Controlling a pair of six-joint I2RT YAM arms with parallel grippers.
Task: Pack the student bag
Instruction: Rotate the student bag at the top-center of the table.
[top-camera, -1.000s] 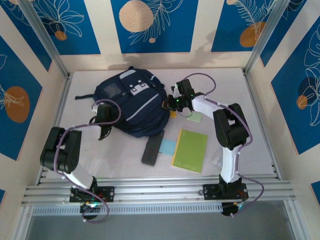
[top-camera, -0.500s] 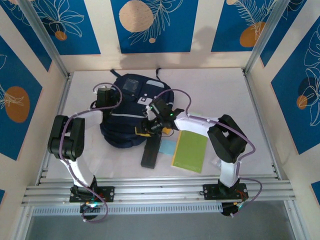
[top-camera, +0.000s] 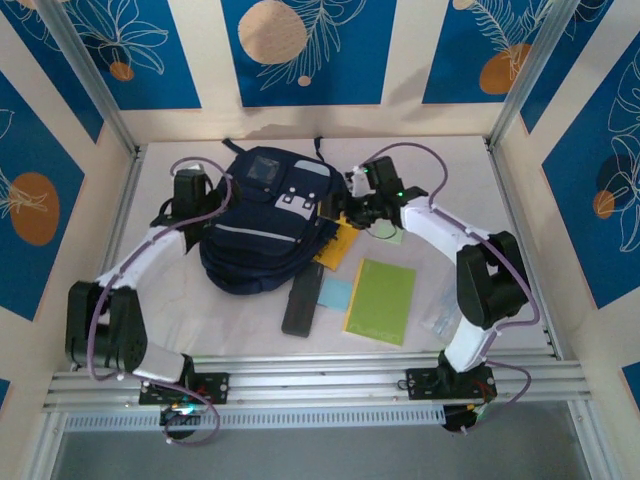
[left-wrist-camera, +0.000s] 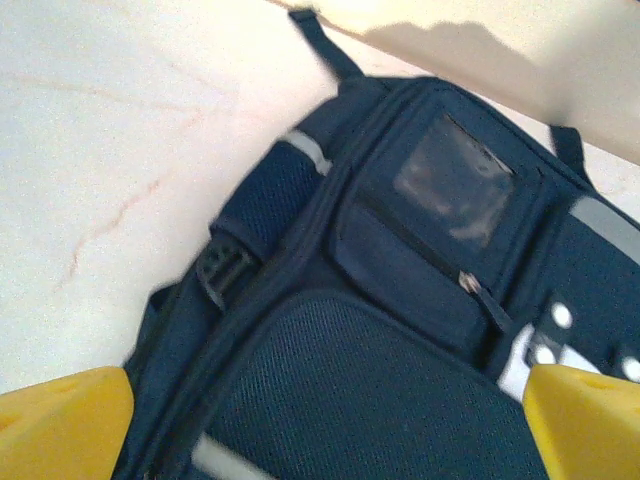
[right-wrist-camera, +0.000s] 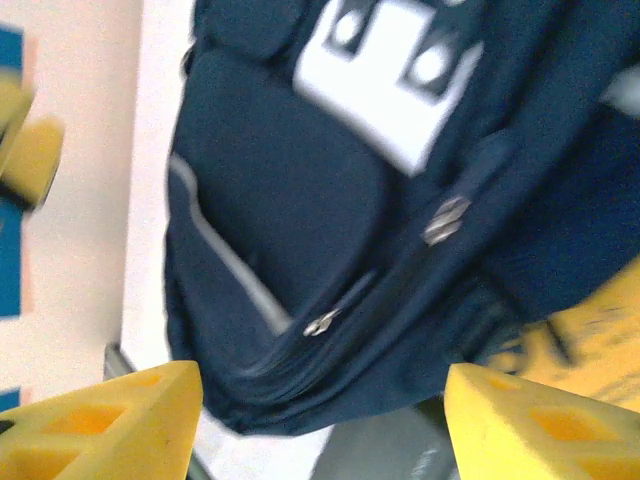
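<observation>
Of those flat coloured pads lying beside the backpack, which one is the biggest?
The lime green book, the one lying closest to the robot's side of the table. The pale blue pad beside it, the yellow pad and the pale green note are all clearly smaller.

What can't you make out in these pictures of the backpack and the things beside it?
Dark navy fabric backpack: zip open or shut, right wrist view blurred.
Flat yellow item: top view, backpack's edge covers part.
Pale green slip: top view, right arm overlaps it.
</observation>
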